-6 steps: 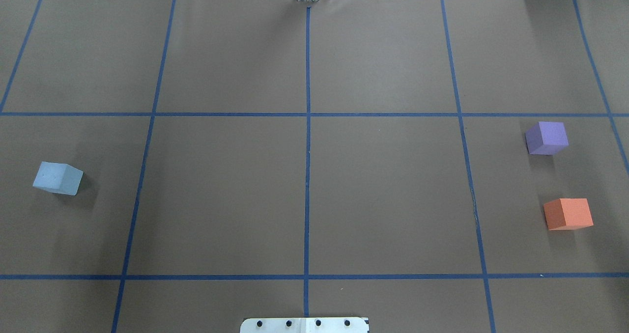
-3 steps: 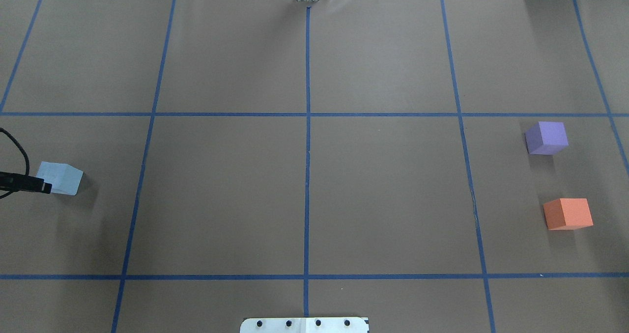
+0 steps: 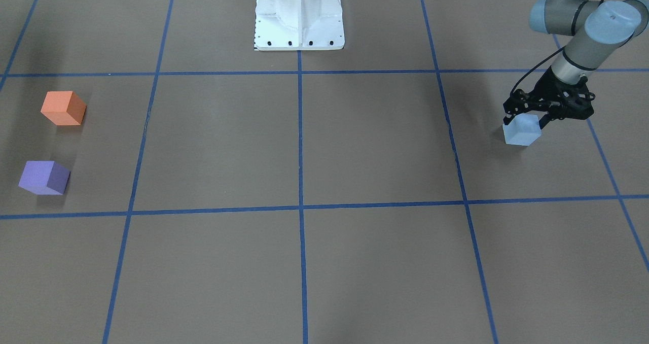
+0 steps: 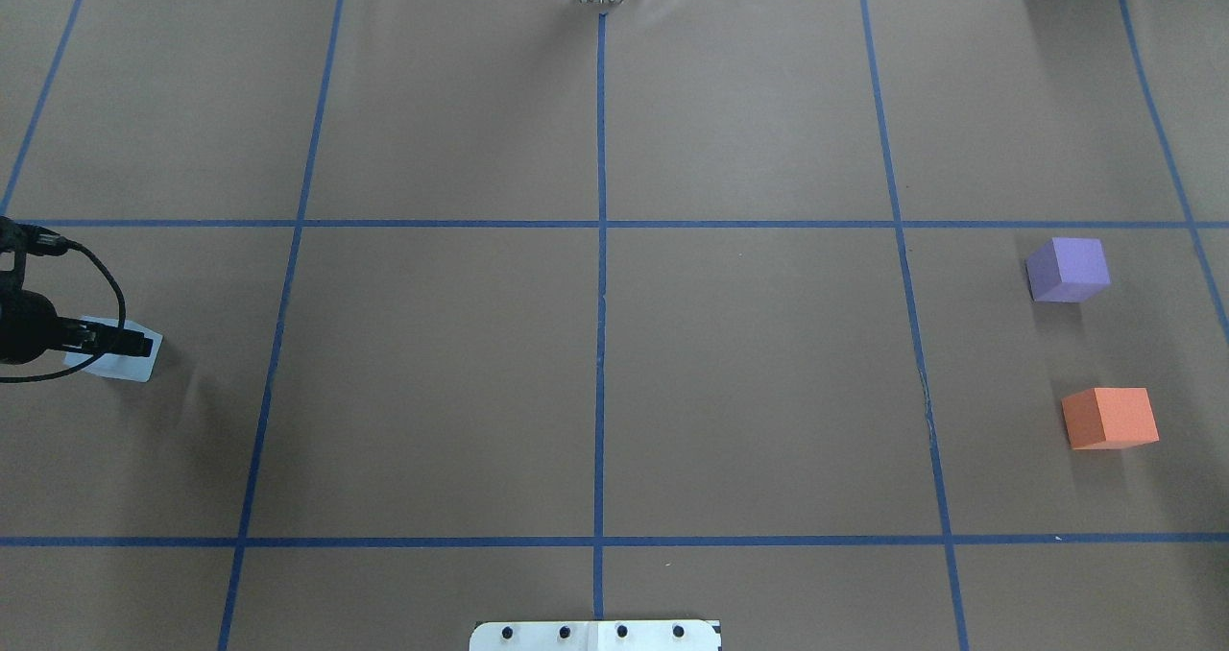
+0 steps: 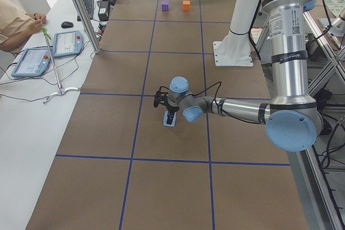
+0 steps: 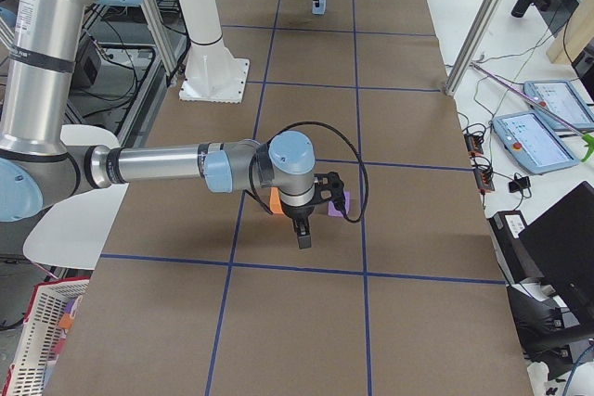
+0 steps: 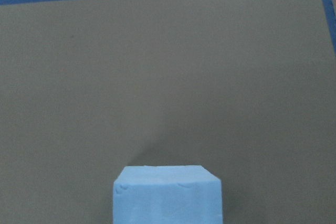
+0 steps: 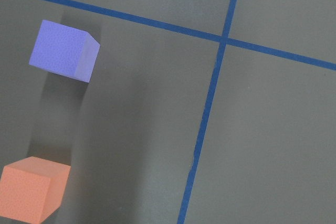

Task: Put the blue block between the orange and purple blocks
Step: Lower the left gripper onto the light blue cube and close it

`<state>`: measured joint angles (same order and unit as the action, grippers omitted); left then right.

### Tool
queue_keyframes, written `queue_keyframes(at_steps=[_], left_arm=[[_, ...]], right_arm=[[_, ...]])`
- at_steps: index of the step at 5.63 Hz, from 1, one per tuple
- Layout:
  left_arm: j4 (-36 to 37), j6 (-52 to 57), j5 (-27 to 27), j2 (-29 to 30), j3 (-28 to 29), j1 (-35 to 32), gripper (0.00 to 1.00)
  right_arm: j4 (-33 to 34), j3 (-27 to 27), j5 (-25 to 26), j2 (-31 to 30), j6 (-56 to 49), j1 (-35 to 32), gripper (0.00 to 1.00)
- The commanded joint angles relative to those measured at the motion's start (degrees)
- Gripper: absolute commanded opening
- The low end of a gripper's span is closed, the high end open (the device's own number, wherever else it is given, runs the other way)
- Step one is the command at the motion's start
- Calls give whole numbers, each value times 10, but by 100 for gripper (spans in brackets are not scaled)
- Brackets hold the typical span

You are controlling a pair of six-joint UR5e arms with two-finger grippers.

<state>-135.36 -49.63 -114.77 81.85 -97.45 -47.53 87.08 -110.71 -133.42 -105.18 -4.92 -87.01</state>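
Note:
The light blue block (image 3: 522,133) sits on the brown table far on my left; it also shows in the overhead view (image 4: 132,370) and the left wrist view (image 7: 167,195). My left gripper (image 3: 527,119) is open, low over it, with a finger on each side of its top. The purple block (image 4: 1068,270) and the orange block (image 4: 1109,418) stand far to my right with a gap between them. My right gripper (image 6: 303,240) hangs near them and shows only in the exterior right view, so I cannot tell its state.
Blue tape lines divide the brown table into squares. The white robot base plate (image 4: 595,635) sits at the near middle edge. A side desk with tablets (image 5: 67,41) and an operator lies beyond the table.
My left gripper has come in from the left edge and now sits over the blue block. The blocks have not moved.

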Motion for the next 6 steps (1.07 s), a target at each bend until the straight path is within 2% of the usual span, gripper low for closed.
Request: queue_keyframes(at_steps=[1, 2, 3, 4, 5, 6], left_arm=[[0, 2, 24, 12, 23, 15, 50], [2, 2, 20, 11, 18, 13, 1], [3, 2, 17, 13, 3, 12, 0], [22, 2, -8, 15, -31, 12, 0], [107, 0, -20, 41, -85, 12, 0], [217, -11, -20, 123, -102, 13, 0]], right_arm=[[0, 1, 0, 1, 0, 0, 100], [0, 1, 0, 2, 0, 0, 100], [0, 1, 1, 3, 0, 0, 100], [0, 1, 1, 3, 0, 0, 100], [-1, 1, 1, 2, 0, 0, 100], [-1, 1, 1, 0, 0, 0, 100]])
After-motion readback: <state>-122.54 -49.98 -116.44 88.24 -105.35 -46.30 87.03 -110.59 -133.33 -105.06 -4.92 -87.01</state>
